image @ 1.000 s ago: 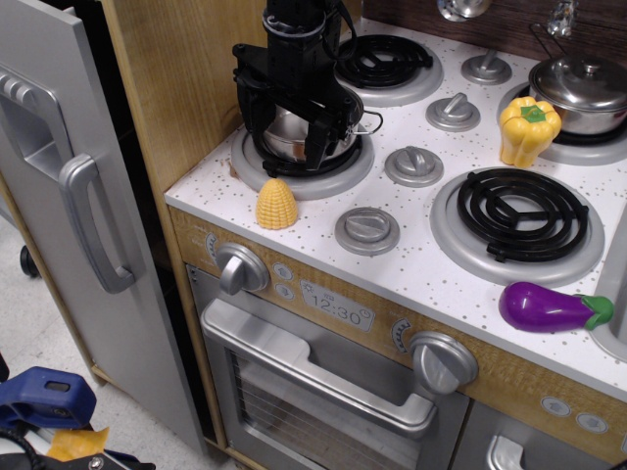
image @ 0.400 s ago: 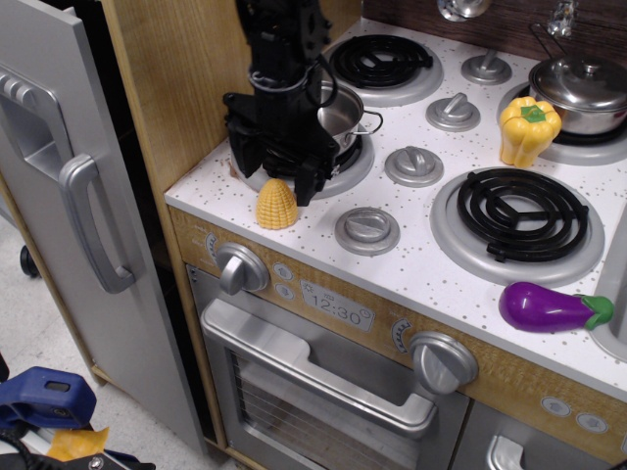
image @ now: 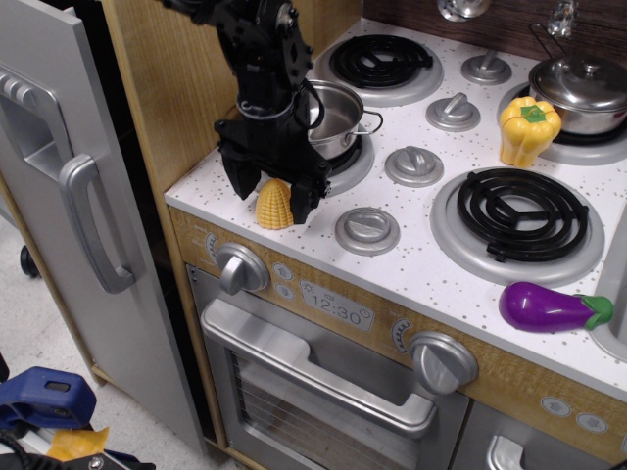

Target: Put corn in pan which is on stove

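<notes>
The corn (image: 273, 205) is a small yellow ribbed dome standing on the white speckled stove (image: 421, 257) near its front left corner. My black gripper (image: 271, 200) is right over it, open, with one finger at each side of the corn; whether the fingers touch it I cannot tell. The pan (image: 334, 118) is a small shiny steel pot with wire loop handles on the front left burner, just behind my gripper and partly hidden by the arm.
A yellow bell pepper (image: 528, 129) and a lidded steel pot (image: 582, 91) stand at the back right. A purple eggplant (image: 551, 307) lies at the front right. Silver knobs (image: 367, 230) sit between the burners. A wooden wall (image: 167, 88) rises at the left.
My gripper has moved from above the pan forward and down to the corn, and now straddles it. The pan is now less hidden behind it. The corn has not moved.
</notes>
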You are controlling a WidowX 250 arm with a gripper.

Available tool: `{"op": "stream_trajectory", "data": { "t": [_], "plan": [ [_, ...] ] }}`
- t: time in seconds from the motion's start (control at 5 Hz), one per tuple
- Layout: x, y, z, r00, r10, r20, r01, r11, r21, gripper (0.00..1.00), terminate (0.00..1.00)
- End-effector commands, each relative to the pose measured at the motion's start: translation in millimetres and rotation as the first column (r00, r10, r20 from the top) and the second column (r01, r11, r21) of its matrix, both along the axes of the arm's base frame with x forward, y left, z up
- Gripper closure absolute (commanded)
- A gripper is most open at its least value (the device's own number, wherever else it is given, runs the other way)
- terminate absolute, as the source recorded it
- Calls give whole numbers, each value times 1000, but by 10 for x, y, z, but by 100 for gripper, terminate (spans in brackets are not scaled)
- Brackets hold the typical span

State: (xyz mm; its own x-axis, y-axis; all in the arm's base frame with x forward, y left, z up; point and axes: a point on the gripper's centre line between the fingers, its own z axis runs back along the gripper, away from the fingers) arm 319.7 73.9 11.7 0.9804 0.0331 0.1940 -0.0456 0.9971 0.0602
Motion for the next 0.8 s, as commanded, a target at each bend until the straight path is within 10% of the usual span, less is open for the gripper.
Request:
{"op": "stream_trajectory", "data": {
  "t": [0.0, 0.6],
  "plan": [
    [43, 21, 26, 999, -2, 47, 2, 1000, 8, 100, 0],
    [89, -47, 575, 999, -33, 37, 28, 992, 125, 100, 0]
  ]
}}
